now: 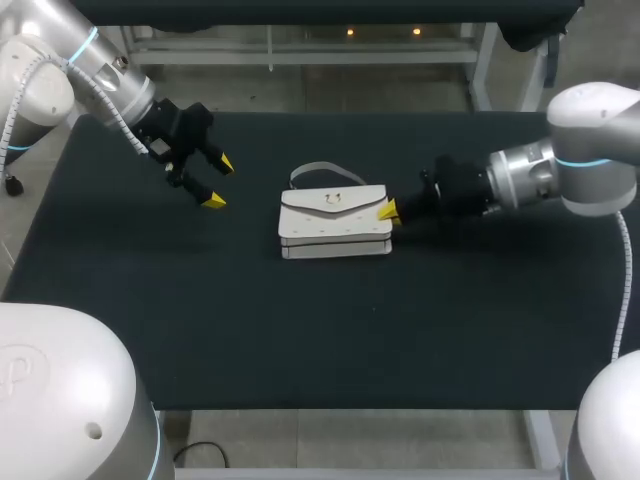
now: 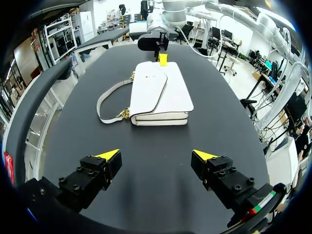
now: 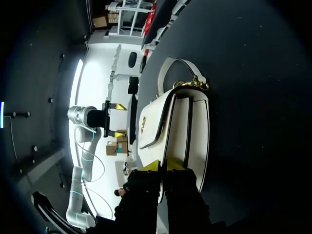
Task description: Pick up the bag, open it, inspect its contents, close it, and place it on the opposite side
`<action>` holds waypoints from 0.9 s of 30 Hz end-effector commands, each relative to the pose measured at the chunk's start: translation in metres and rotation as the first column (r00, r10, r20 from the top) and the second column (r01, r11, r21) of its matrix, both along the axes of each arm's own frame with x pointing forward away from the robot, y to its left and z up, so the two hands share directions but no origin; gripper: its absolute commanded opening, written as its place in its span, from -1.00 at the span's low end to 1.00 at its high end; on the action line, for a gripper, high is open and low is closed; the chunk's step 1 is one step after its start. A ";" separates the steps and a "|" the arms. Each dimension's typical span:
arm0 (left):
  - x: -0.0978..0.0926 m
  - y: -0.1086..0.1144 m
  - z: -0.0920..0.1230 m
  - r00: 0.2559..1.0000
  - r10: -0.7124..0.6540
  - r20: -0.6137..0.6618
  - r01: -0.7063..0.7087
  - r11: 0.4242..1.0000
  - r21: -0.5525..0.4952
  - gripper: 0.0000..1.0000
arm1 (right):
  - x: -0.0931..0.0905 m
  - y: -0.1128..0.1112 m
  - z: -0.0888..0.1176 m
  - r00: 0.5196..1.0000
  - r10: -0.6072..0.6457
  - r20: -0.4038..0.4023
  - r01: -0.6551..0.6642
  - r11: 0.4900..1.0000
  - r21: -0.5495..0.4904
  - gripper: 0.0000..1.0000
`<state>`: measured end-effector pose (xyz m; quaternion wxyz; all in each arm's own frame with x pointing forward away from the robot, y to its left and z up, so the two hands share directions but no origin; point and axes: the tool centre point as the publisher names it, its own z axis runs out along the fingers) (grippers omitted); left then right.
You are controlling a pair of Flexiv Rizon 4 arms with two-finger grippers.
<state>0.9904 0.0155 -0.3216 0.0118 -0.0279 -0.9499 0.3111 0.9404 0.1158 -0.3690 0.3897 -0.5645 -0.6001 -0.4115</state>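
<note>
1. White bag (image 1: 335, 225): lies flat near the middle of the black table (image 1: 300, 330), flap closed and facing up, small gold clasp (image 1: 333, 198) on the flap.
2. Strap (image 1: 318, 170): curls on the table just behind the bag, joined by gold links.
3. Right gripper (image 1: 388, 211): clenched, yellow tips close together and touching the bag's right end; cannot tell whether they pinch the flap's edge.
4. Left gripper (image 1: 220, 182): released, fingers spread wide, hangs over bare table well apart from the bag's left end, pointing toward it.

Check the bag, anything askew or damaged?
Nothing stands out. The bag lies flat on the table, flap down, strap looped beside it. The right gripper sits at one end; the left gripper hangs open, clear of it.
</note>
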 end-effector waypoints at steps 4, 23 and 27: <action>0.000 0.000 -0.001 1.000 0.000 0.001 0.000 1.000 -0.002 1.00 | 0.002 0.007 -0.002 1.000 0.019 -0.003 -0.019 1.000 0.007 -1.00; 0.000 0.000 -0.001 1.000 0.000 0.001 0.000 1.000 -0.002 1.00 | -0.003 0.008 -0.001 1.000 -0.008 -0.011 0.008 1.000 0.020 1.00; 0.000 0.000 -0.001 1.000 0.000 0.001 0.000 1.000 -0.002 1.00 | -0.004 -0.001 0.005 1.000 -0.024 -0.009 0.024 1.000 0.000 1.00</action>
